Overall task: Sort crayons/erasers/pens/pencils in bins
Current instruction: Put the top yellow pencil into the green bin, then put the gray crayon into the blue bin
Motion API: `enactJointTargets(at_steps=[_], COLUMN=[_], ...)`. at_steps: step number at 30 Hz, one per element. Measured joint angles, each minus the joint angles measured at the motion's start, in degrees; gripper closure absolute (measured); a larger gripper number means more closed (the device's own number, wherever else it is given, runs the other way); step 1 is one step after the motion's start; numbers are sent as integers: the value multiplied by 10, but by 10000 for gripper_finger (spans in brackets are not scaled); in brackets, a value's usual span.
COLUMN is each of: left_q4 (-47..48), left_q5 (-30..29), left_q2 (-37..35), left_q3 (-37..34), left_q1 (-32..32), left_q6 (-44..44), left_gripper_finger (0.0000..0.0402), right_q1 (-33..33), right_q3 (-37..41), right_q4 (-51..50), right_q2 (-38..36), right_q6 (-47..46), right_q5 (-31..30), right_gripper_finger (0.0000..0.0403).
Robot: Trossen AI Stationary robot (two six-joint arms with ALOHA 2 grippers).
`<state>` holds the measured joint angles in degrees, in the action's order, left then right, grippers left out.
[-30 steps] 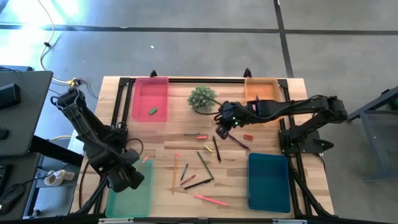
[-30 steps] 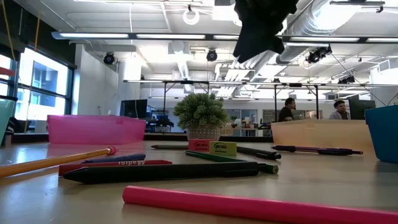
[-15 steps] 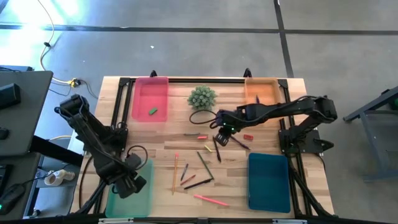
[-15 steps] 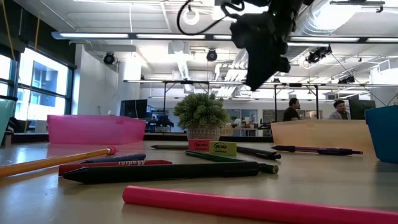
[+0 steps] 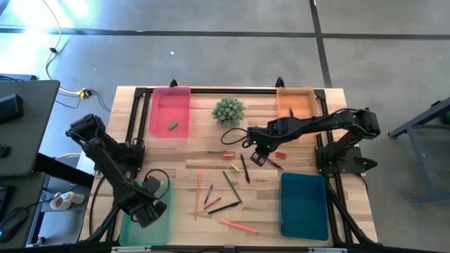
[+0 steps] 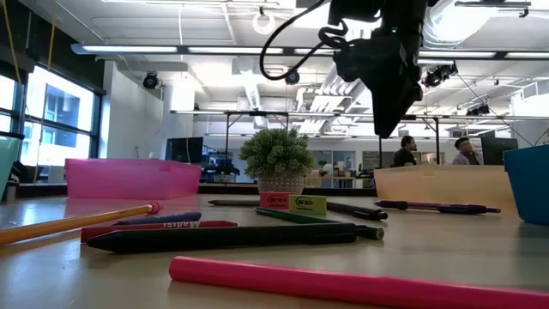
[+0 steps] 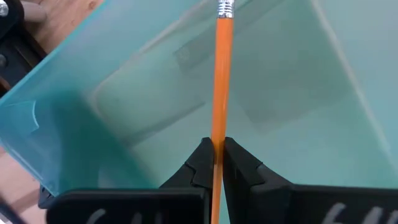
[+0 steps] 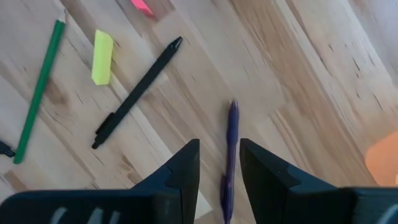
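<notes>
Pale wood is what I see across the table (image 5: 190, 151), with four bins at its corners: pink (image 5: 169, 111) and orange (image 5: 296, 102) on the far side, light green (image 5: 148, 223) and teal (image 5: 304, 205) on the near side. A small potted plant (image 5: 228, 110) stands between the pink and orange bins.

My left arm hangs over the light green bin. Its left pincer (image 7: 217, 158) is closed on an orange pencil (image 7: 220, 74), whose metal-capped end points out over the bin's floor. My right arm reaches in from beside the orange bin towards the middle of the table. The right pincer (image 8: 219, 163) hovers above the wood with its jaws apart, and a purple pen (image 8: 229, 155) lies on the table between the fingers; I cannot tell whether they touch it.

A black pen (image 8: 138, 92), a green pencil (image 8: 38, 88) and a yellowish eraser (image 8: 102, 57) lie near that pincer. Closer to me, a pink pencil (image 6: 343, 285) lies nearest the table edge, with a dark pen (image 6: 223, 238), a red crayon (image 6: 159, 227) and another orange pencil (image 6: 73, 223) behind it. A green eraser (image 5: 172, 126) sits in the pink bin.
</notes>
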<state>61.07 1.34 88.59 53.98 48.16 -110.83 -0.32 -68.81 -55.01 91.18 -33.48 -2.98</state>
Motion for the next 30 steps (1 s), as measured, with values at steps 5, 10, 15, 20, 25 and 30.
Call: enactJointTargets(at_steps=[5,10,15,20,25,30], left_q4=[-12,-13,-12,-12,-12,-10], left_q5=[0,0,6,17,32,24], left_q2=[7,7,7,7,-6,-45], left_q3=[0,0,0,0,0,0], left_q1=[0,-1,-1,-1,-1,-1], left_q6=[0,-2,-2,-9,-11,-11], left_gripper_finger=[393,364,326,290,263,253], right_q1=[3,15,28,27,27,27], right_q3=[4,4,4,4,4,4], right_q4=[-24,-38,-48,-72,-89,-95], right_q2=[0,0,0,0,0,-1], right_q6=[4,5,5,5,15,30], right_q5=[0,-3,-18,-27,-30,-29], right_gripper_finger=[297,297,297,297,297,297])
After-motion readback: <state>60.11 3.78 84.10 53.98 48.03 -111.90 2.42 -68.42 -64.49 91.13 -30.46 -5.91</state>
